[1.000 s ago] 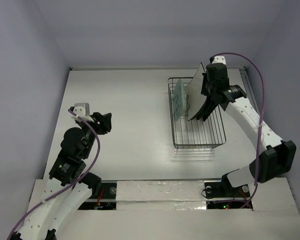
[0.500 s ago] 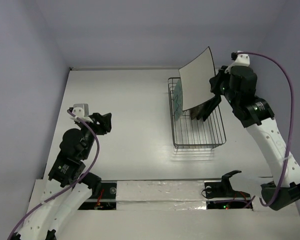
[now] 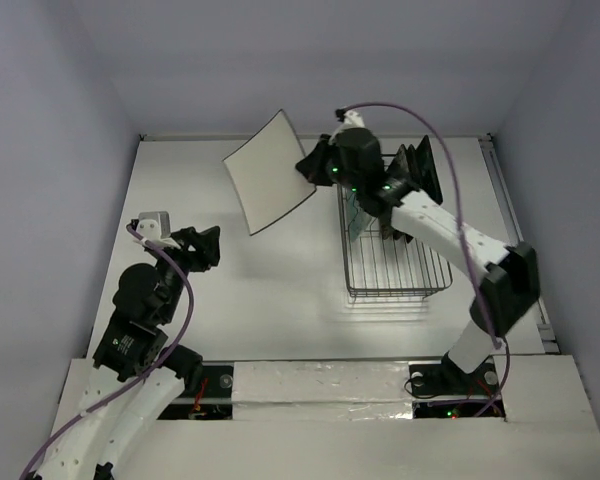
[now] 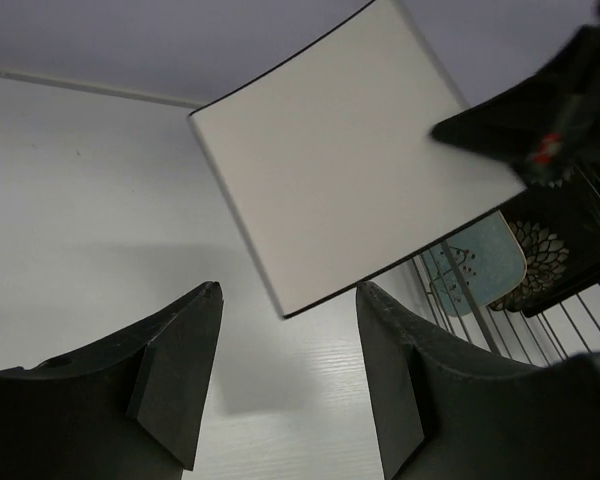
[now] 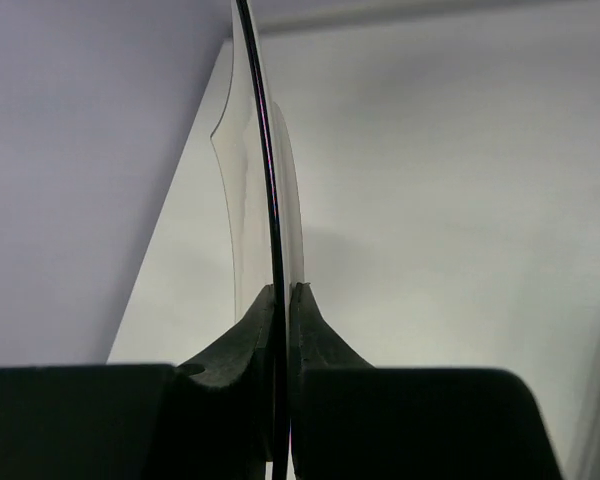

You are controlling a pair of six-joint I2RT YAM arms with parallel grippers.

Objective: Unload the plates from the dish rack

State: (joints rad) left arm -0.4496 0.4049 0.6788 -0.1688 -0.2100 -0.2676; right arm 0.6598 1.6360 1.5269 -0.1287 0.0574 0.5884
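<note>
Two fingers of right gripper [image 5: 282, 290] pinch white plate [image 3: 268, 172] by its edge, airborne. Left gripper [image 4: 288, 290] spread, empty; plate beyond its tips. Teal plate [image 4: 475, 265], black plate [image 4: 550, 240] in rack [image 3: 395, 265] behind right fingers.

The right arm [image 3: 432, 215] partly hides the dish rack [image 3: 398, 268].

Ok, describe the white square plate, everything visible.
The white square plate is plain and thin, with sharp corners, a dark edge line and a smooth surface. It hangs tilted in the air over the table, left of the dish rack and clear of it. Only the right gripper touches it, shut on one edge. Edge-on from the right wrist, it curves slightly.
</note>
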